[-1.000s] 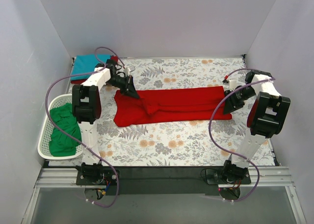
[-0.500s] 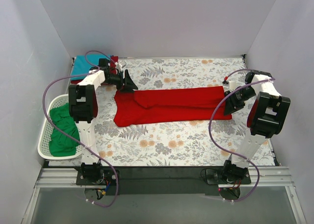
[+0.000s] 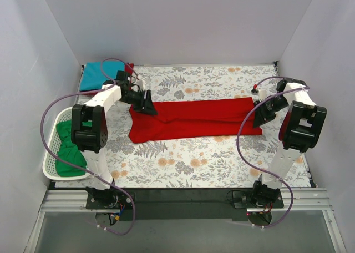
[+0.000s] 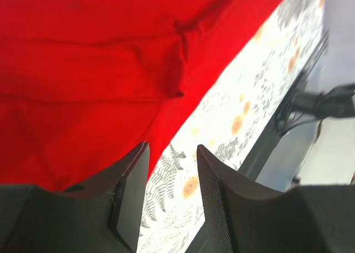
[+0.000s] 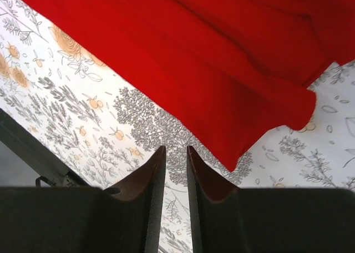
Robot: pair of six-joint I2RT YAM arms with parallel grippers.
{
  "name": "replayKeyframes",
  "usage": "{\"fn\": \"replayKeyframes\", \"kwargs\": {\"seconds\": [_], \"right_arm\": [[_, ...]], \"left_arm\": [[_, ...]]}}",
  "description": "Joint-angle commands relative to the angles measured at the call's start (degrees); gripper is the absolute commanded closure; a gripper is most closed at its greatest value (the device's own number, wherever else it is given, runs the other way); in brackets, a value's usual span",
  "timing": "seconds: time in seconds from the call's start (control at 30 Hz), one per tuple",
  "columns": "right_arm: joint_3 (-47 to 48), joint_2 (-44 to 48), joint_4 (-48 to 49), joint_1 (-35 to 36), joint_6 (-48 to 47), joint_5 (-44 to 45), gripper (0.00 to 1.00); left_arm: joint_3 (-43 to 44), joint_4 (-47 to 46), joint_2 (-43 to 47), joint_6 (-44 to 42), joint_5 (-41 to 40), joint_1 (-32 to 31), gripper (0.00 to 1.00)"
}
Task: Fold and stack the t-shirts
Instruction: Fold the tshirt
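A bright red t-shirt (image 3: 199,119) lies folded into a long band across the middle of the floral table, flat on the cloth. My left gripper (image 3: 148,104) hovers at its upper left corner. In the left wrist view that gripper (image 4: 172,146) is open with only tablecloth between its fingers, and the red shirt's (image 4: 83,70) edge runs beside the left finger. My right gripper (image 3: 258,117) is at the shirt's right end. In the right wrist view the right gripper (image 5: 176,147) shows a narrow gap with nothing in it, just short of the red shirt's (image 5: 222,70) corner.
A teal blue t-shirt (image 3: 95,74) lies folded in the back left corner, with a bit of darker red cloth (image 3: 129,67) beside it. A white lattice basket (image 3: 50,161) at the left edge holds a green t-shirt (image 3: 69,147). Grey walls enclose three sides.
My left gripper has opened and let go of the red shirt's corner, and the raised ridge in the cloth has settled flat. The right gripper's jaws have narrowed.
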State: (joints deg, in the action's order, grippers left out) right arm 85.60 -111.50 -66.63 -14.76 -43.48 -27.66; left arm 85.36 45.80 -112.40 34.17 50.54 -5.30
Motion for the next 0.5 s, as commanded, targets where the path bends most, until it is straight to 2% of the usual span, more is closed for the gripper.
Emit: {"fn": "replayKeyframes", "kwargs": {"seconds": [0.0, 0.1, 0.2, 0.47], "right_arm": [[3.08, -1.43, 1.94, -0.18, 0.77, -2.05, 0.73], [3.87, -2.93, 2.99, -0.09, 1.21, -1.7, 0.74], [3.96, -4.33, 4.22, -0.09, 1.56, -1.43, 0.8], [3.96, -5.57, 5.55, 0.0, 2.17, -0.29, 0.92]], "left_arm": [[-1.43, 2.89, 0.87, -4.47, -3.87, -5.5, 0.62], [-0.99, 2.8, -0.89, -3.85, -4.58, -7.26, 0.63], [0.33, 2.8, -3.26, -3.41, -5.45, -8.93, 0.63], [10.6, 2.1, -12.57, -1.13, -8.18, -11.13, 0.65]]}}
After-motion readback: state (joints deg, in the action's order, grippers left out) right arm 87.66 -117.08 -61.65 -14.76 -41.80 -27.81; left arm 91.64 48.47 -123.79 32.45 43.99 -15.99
